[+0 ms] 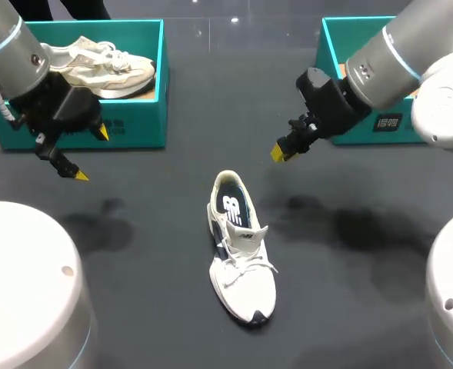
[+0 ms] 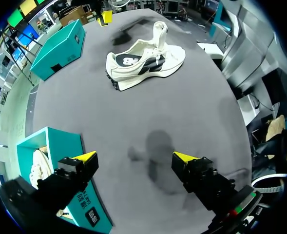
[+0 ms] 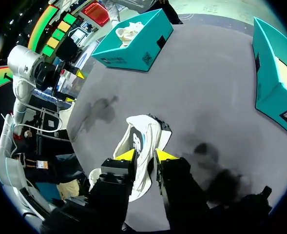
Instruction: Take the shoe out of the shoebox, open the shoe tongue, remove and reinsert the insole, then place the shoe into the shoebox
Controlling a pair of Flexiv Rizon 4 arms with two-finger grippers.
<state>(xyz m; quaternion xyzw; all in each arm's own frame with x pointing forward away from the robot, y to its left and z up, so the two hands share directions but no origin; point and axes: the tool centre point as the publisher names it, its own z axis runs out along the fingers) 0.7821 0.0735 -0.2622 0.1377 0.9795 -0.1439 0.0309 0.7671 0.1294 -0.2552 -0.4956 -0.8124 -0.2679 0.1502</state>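
Footwear first: a white low-top sneaker [image 1: 241,254] with a dark navy side panel lies upright near the middle of the dark grey table [image 1: 157,231], well apart from both boxes. Its toe points toward the robot, its laces are loose, its tongue stands up, and a dark insole with white lettering shows in the opening. The open teal cardboard shoebox at the left [image 1: 134,127] holds a cream sneaker [image 1: 103,68]; the teal shoebox at the right [image 1: 330,46] sits behind the right arm. The left gripper [image 1: 92,154] hovers before the left box, fingers spread wide and empty. The right gripper [image 1: 284,151] hangs above the table beyond the shoe's heel, fingers drawn nearly together, holding nothing.
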